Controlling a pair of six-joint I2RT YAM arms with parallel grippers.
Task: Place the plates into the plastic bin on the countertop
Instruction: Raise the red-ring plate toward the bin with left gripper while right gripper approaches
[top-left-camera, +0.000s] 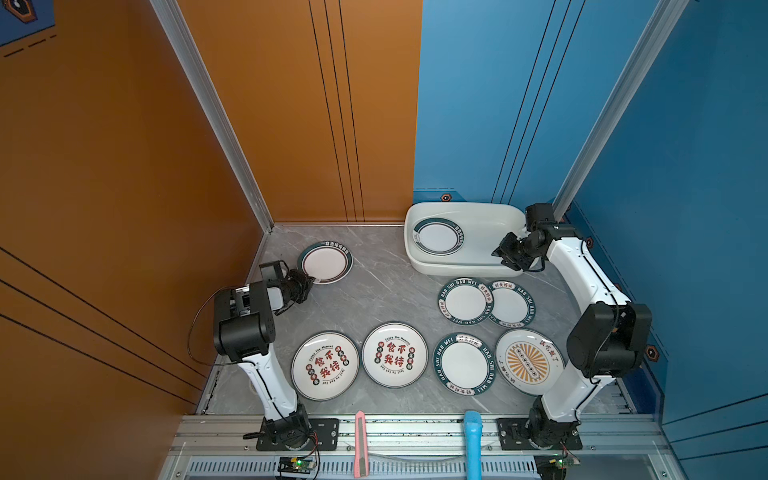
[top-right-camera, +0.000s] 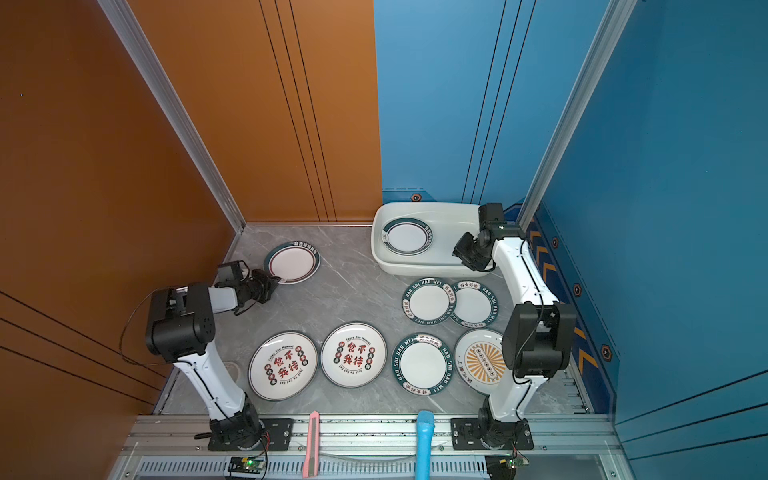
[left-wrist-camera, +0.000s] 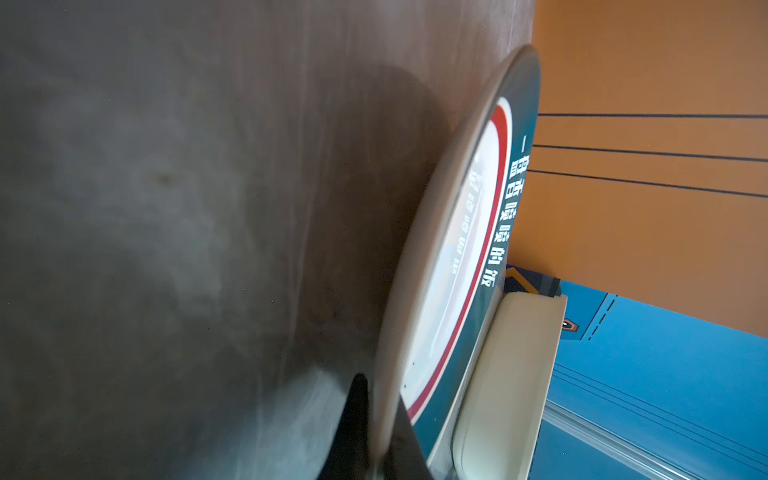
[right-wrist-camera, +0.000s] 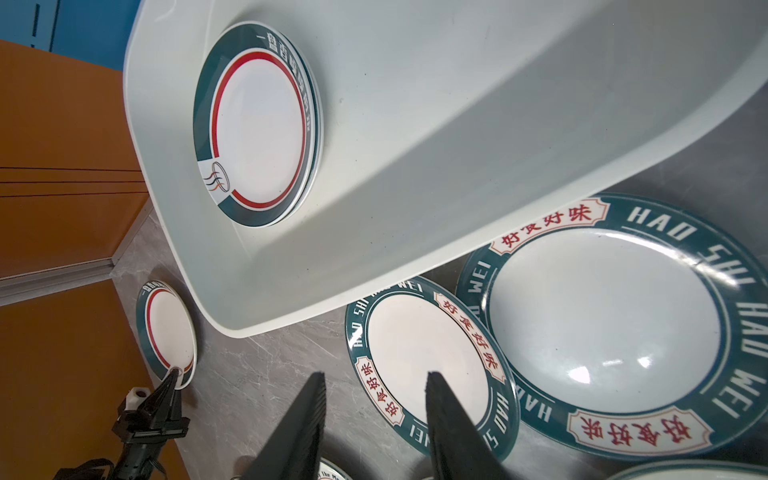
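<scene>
My left gripper (top-left-camera: 309, 280) is shut on the near rim of a green-and-red-rimmed plate (top-left-camera: 325, 262) at the far left of the countertop (top-left-camera: 374, 291). In the left wrist view its fingers (left-wrist-camera: 357, 415) pinch that plate's (left-wrist-camera: 449, 257) edge. My right gripper (top-left-camera: 498, 253) hangs open and empty over the right end of the plastic bin (top-left-camera: 478, 224). A similar plate (right-wrist-camera: 257, 124) lies in the bin (right-wrist-camera: 457, 104), seemingly on top of another. Several more plates lie on the countertop, among them two overlapping green-rimmed ones (top-left-camera: 465, 301) just in front of the bin.
Along the front lie two red-character plates (top-left-camera: 325, 365) (top-left-camera: 395, 354), a green-rimmed plate (top-left-camera: 464, 363) and a sunburst plate (top-left-camera: 528, 361). A pink utility knife (top-left-camera: 360, 442) and a blue handle (top-left-camera: 473, 440) rest on the front aluminium rail. Walls close in on the left, back and right.
</scene>
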